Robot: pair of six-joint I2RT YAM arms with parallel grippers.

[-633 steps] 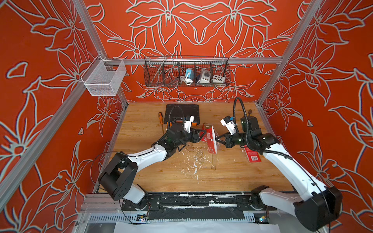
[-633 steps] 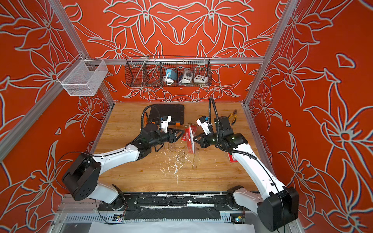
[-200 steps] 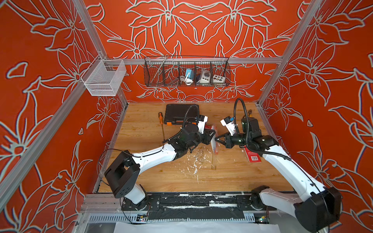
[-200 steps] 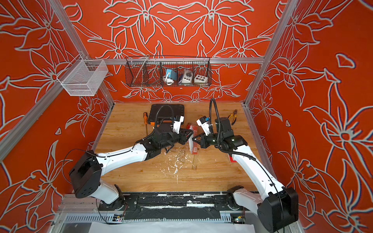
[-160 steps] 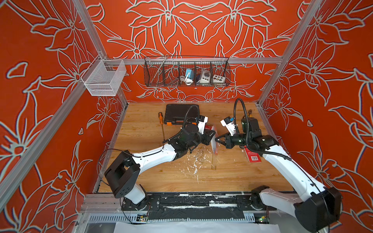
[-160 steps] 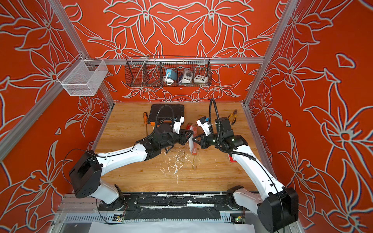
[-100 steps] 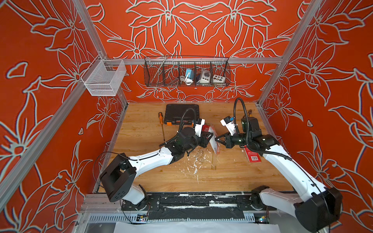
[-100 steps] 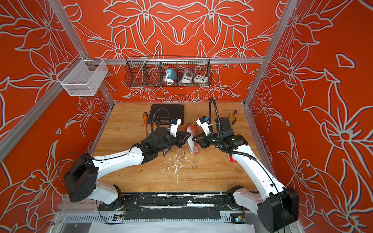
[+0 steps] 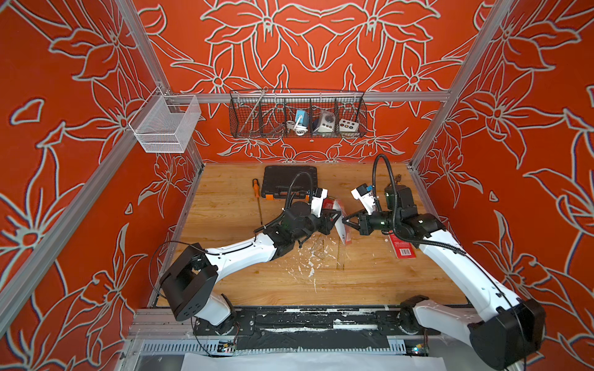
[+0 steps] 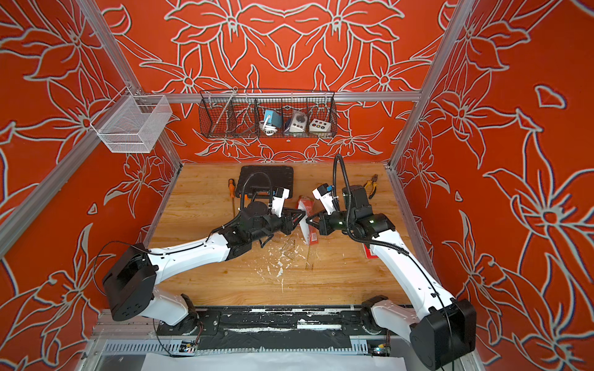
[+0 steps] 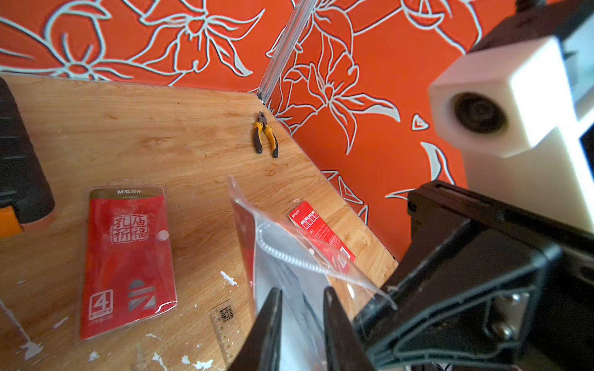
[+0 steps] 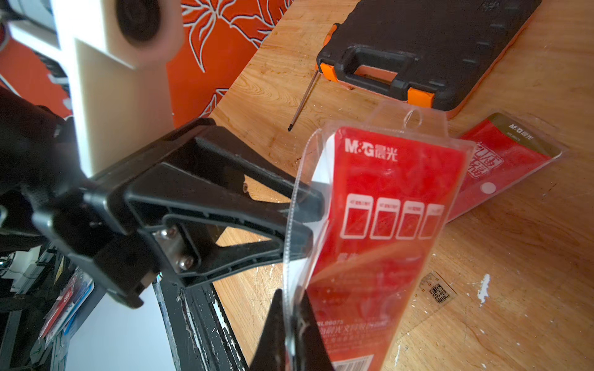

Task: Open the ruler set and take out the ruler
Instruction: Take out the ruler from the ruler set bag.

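The ruler set [image 9: 341, 226] [image 10: 305, 229] is a red card pack in a clear plastic sleeve, held on edge above the table's middle between both grippers. My right gripper [image 12: 289, 294] [image 9: 345, 221] is shut on the sleeve's sealed edge. My left gripper [image 11: 300, 292] [image 12: 305, 218] comes from the opposite side, its fingers closing on the sleeve's clear side, with plastic between them. A clear ruler [image 11: 221, 331] [image 12: 437, 290] lies flat on the wood below the pack. Whether a ruler is inside the held sleeve cannot be told.
A second red pack [image 11: 128, 257] [image 12: 501, 163] lies flat behind the grippers. A loose red card [image 9: 401, 249] lies under the right arm. At the back are a black tool case [image 9: 289, 180], a screwdriver [image 9: 257, 199] and pliers [image 11: 265, 136]. White flecks mark the table.
About three seconds ago the left gripper was apart from the pack; it has since come onto it. In the last second the left arm shifted slightly; the right arm held still.
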